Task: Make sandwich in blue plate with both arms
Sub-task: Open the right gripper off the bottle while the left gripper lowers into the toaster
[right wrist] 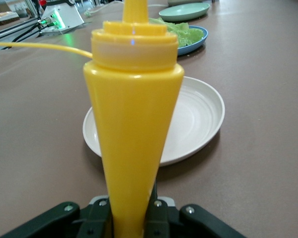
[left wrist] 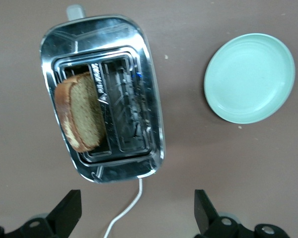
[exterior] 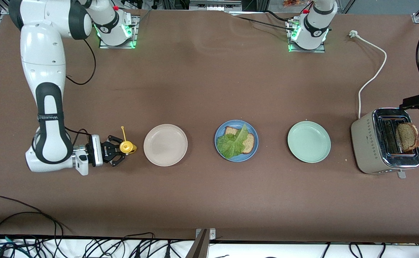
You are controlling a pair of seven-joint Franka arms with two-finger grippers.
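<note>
- Nearest the front camera sits the right gripper (exterior: 120,149), low over the table at the right arm's end, fingers clamped on a yellow squeeze bottle (exterior: 127,146).
- In the right wrist view, that yellow squeeze bottle (right wrist: 134,124) fills the middle, upright, cone-shaped with a ribbed cap, pinched at its base between the black fingers (right wrist: 97,210).
- Just beside the bottle, toward the middle of the table, there's the off-white plate (exterior: 165,144); nothing shows on it.
- And there's the blue plate (exterior: 219,132), mid-table, between the off-white plate and the mint-green plate (exterior: 309,141); all three stand in a row, well apart.
- On the blue plate lies a slice of brown bread (exterior: 248,142) with a crinkled lettuce leaf (exterior: 233,142) draped over it; a corner of crust peeks out at the edge farther from the front camera.
- No top slice on the lettuce yet, so the sandwich stands half built.
- At the left arm's end of the table stands a silver toaster (exterior: 367,143), with a second bread slice (exterior: 407,136) standing up out of one slot.
- A white cord (exterior: 372,71) runs from the toaster toward the arm bases.
- The left gripper (left wrist: 138,213) hangs over the toaster; its wrist view looks straight down, fingers spread wide, holding nothing.
- That view shows the toaster (left wrist: 103,96), its bread slice (left wrist: 82,113) leaning in the slot, and the mint-green plate (left wrist: 249,77) beside it.
</note>
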